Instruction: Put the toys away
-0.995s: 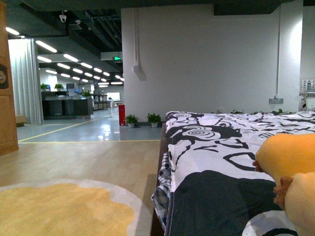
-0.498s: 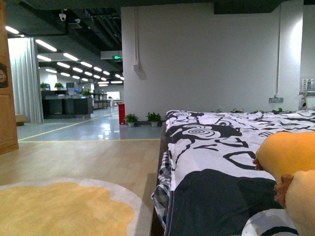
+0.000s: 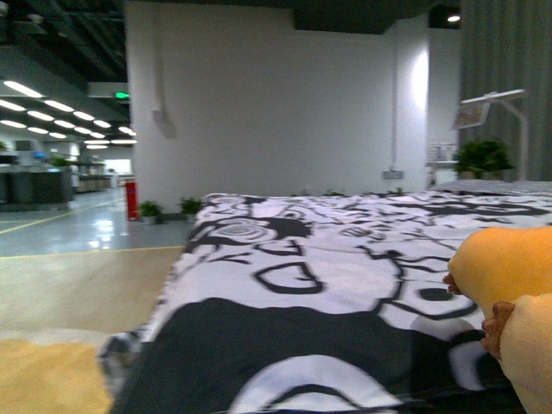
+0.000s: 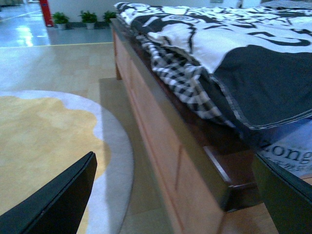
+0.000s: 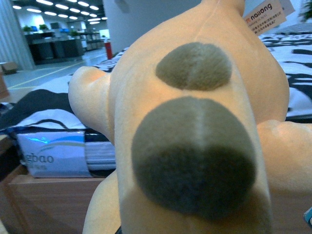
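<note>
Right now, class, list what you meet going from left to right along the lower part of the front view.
yellow rug → black-and-white bedcover → orange plush toy

Open floor [image 4: 58, 63] left of bed frame [image 4: 165, 146], plush toy [image 3: 509, 267] crowding right side

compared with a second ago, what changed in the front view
The camera swung right: the patterned bed cover, white wall and yellow rug slid left, and a potted plant came into view on the right. The orange plush toy kept its place at the right edge.
</note>
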